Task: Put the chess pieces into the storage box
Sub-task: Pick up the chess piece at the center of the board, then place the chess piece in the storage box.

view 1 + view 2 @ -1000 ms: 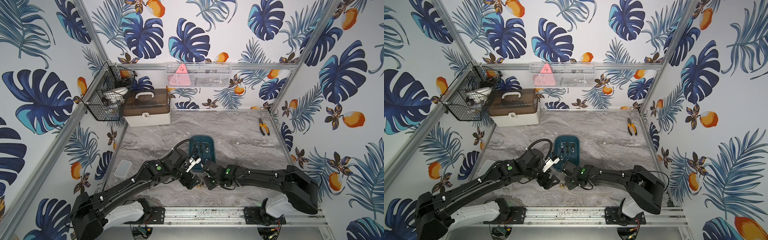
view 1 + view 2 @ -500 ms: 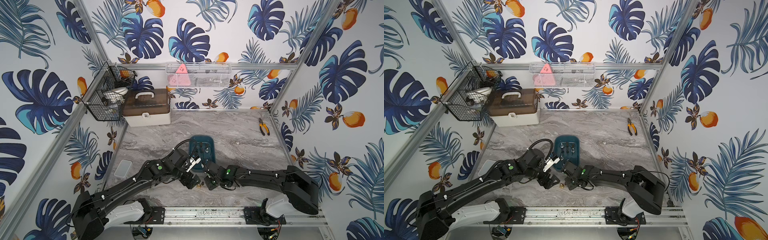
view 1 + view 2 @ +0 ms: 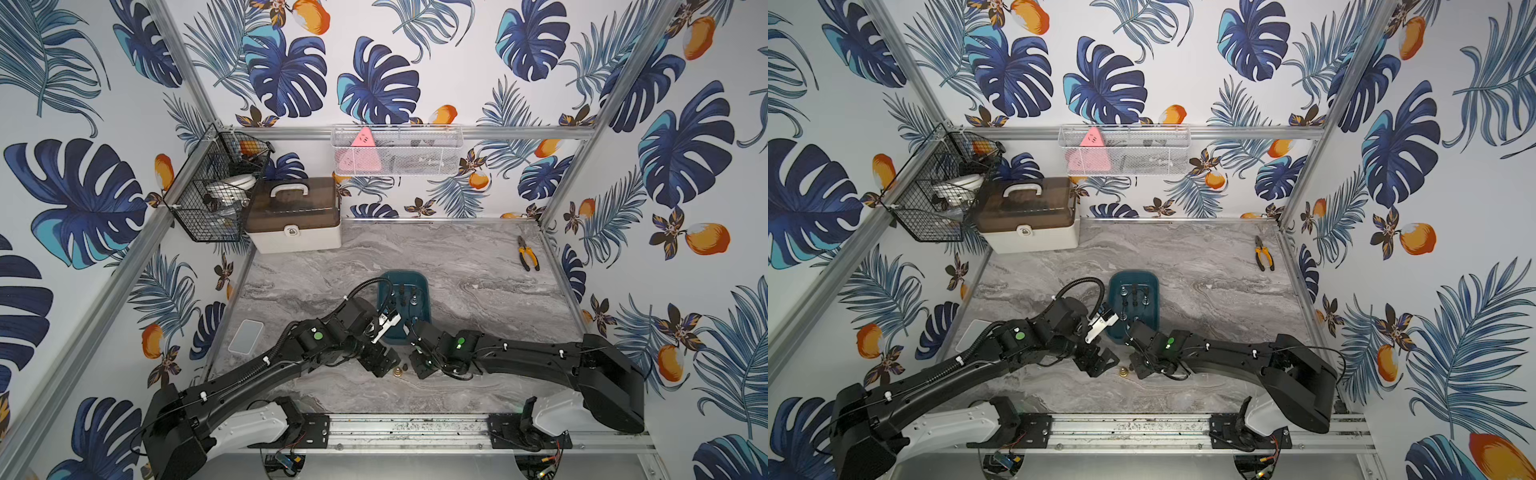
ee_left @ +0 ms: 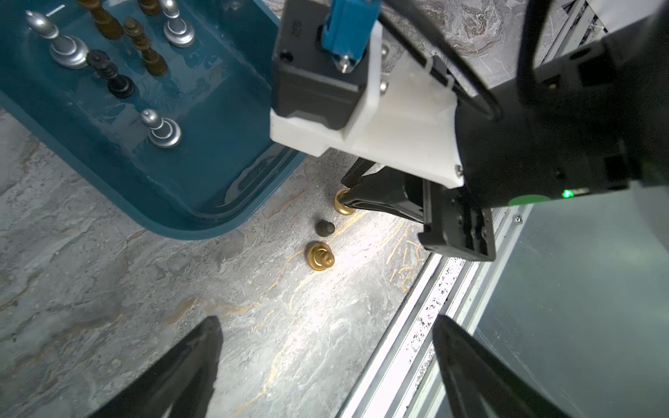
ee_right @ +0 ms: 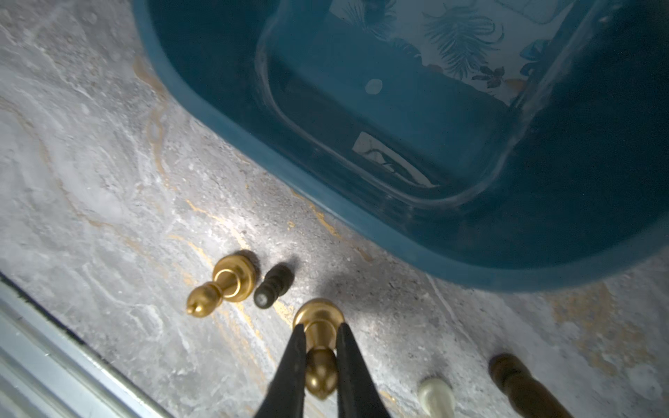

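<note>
The right gripper (image 5: 320, 343) is closed narrowly on a golden chess piece (image 5: 318, 378). Its two black fingers (image 5: 297, 362) press the piece's thin neck from either side, below the rounded head. The piece's round base is down at the marble table (image 5: 108, 163), and whether it has left the surface cannot be told.

Just to the left of it stands a small dark piece (image 5: 273, 286), and just beyond that a second golden piece (image 5: 231, 278), upright and free. This second golden piece shows in both top views in the gap between the two grippers (image 3: 398, 371). A white piece (image 5: 436, 398) and a dark brown piece (image 5: 521, 383) also stand on the table close to the held one, at the edge of the right wrist view.

The left gripper (image 4: 325, 318) is spread wide and holds nothing. It hangs over bare marble beside the near rail, left of the loose pieces.

The storage box (image 4: 188, 224) sits at the middle of the table, just on the far side of both grippers. Its near rim is close to the loose pieces without touching them. In it stand three silvery pieces (image 4: 161, 128), a black piece (image 4: 110, 74) and several brown pieces (image 4: 144, 47), all gathered toward its far end.
</note>
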Robot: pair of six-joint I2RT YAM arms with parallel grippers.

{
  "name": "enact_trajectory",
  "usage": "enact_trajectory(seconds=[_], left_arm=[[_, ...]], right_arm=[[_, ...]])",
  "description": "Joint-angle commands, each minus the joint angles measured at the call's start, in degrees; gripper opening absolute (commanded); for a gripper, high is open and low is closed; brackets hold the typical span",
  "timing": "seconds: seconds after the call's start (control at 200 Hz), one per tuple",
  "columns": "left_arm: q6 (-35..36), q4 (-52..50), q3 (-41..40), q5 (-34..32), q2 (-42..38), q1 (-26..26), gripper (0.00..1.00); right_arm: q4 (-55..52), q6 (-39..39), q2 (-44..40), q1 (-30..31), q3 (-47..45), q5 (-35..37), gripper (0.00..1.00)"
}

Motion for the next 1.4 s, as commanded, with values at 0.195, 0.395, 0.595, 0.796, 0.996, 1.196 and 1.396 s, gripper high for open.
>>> enact_trajectory(seconds=[0.195,0.395,0.595,0.796,0.996,1.196,1.396], left_arm=[[-1.50,2.27,-0.11,1.22,-3.42,9.96,0.86],[-0.23,0.94,1.35,-0.99,-0.53,14.58,0.86],[1.45,1.04,1.65,-2.42,-0.95,14.63,0.88],[2.03,0.84,1.84,-2.67,-0.30,14.61,0.88],[2.26,0.77,2.02,-2.18,0.97,14.68,0.88],[2.39,0.84,1.80,-2.47,0.88,14.75,0.88],[2.43,0.49,2.02,-2.88,1.41,14.74,0.88]], right_arm=[[-6.46,-3.49,-5.71,-2.60,8.55,-0.56,0.12],[-5.69,-7.67,0.27,-12.63,17.11,-4.77,0.12],[-5.40,-9.68,11.78,-16.04,25.90,-4.87,0.11],[-5.34,-11.10,18.85,-16.27,28.95,-1.60,0.11],[-5.08,-11.36,23.35,-16.26,30.56,-1.09,0.11],[-4.99,-11.65,25.32,-16.28,30.80,1.29,0.11],[-5.68,-12.13,26.92,-16.24,31.00,2.20,0.11]])
